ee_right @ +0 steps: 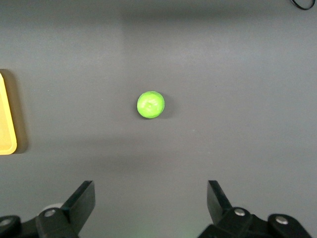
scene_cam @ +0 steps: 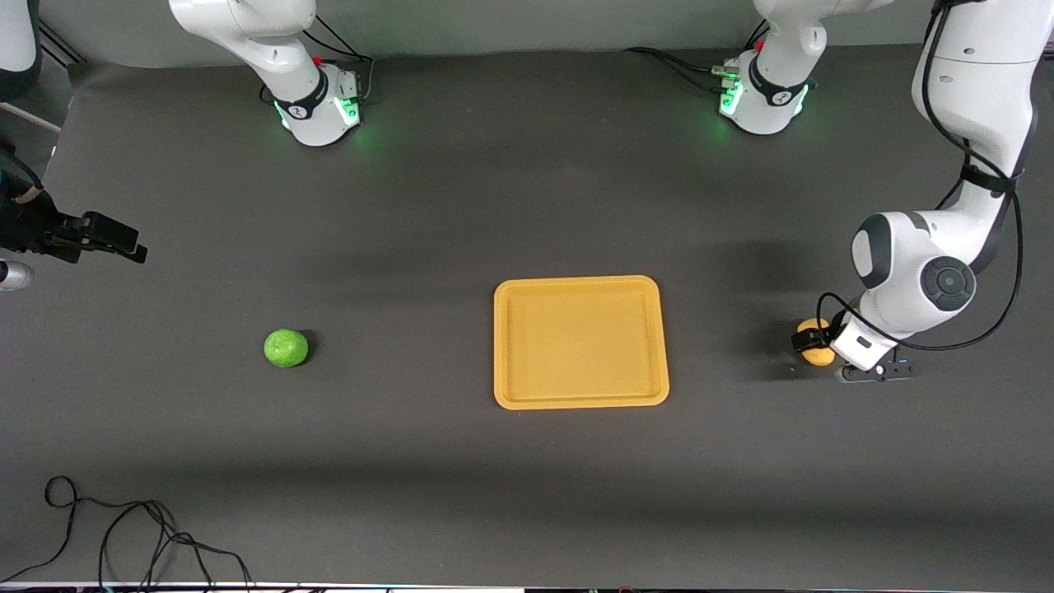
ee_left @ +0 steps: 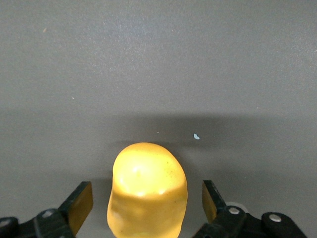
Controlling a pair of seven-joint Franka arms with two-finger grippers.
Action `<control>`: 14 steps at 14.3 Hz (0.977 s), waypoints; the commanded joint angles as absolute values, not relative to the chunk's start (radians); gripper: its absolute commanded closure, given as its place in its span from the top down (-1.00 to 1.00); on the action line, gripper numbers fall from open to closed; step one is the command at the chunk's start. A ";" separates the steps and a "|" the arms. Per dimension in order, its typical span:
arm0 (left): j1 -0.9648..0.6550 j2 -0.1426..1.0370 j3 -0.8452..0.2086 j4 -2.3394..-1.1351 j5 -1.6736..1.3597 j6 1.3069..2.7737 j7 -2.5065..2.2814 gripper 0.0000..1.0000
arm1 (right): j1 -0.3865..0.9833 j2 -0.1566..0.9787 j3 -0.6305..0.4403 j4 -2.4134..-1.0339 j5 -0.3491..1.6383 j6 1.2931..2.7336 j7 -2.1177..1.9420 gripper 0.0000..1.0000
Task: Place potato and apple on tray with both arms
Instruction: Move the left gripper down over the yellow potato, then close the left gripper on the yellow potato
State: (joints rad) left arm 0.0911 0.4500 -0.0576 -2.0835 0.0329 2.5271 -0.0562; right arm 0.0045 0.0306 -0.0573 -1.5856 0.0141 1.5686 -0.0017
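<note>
Neither piece of food had reached the tray (scene_cam: 580, 284) yet, so the task was at its opening step.

The left gripper (scene_cam: 813, 344) was down at the worktop (scene_cam: 510, 198) toward the left arm's end, with the potato (scene_cam: 817, 352) sitting between its jaws. In the left wrist view the potato (ee_left: 147, 191) filled most of the gap, yet a strip of bare worktop showed on either side between it and the fingers (ee_left: 79, 204), so the jaws stood wide apart and gripped nothing. The potato appeared to rest on the worktop, well apart from the tray. I judged that closing on it was the step in hand, with the lift and the carry to the tray left to do.

The right gripper (scene_cam: 103, 237) hung in the air near the right arm's end of the worktop, and its wrist view showed the fingers (ee_right: 81, 201) spread wide with nothing between them. The apple (scene_cam: 286, 347) lay on the worktop well ahead of those jaws (ee_right: 150, 104), untouched, a good way from the tray, whose edge (ee_right: 7, 114) just showed in that view. That arm had the whole of its job left: reach, grasp, carry, release.

The tray lay bare in the middle of the worktop, between the two pieces.
</note>
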 commanded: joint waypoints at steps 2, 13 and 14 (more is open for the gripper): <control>0.084 0.439 -0.055 -2.105 0.025 2.540 -0.055 0.45 | 0.014 0.028 -0.063 -1.589 -0.002 1.578 -0.012 1.00; 0.084 0.403 -0.061 -2.024 0.025 2.389 -0.038 -0.63 | 0.014 0.028 -0.063 -1.591 -0.002 1.578 -0.012 1.00; 0.084 0.400 -0.063 -1.957 0.025 2.291 -0.038 -0.68 | 0.014 0.028 -0.063 -1.591 -0.002 1.578 -0.012 1.00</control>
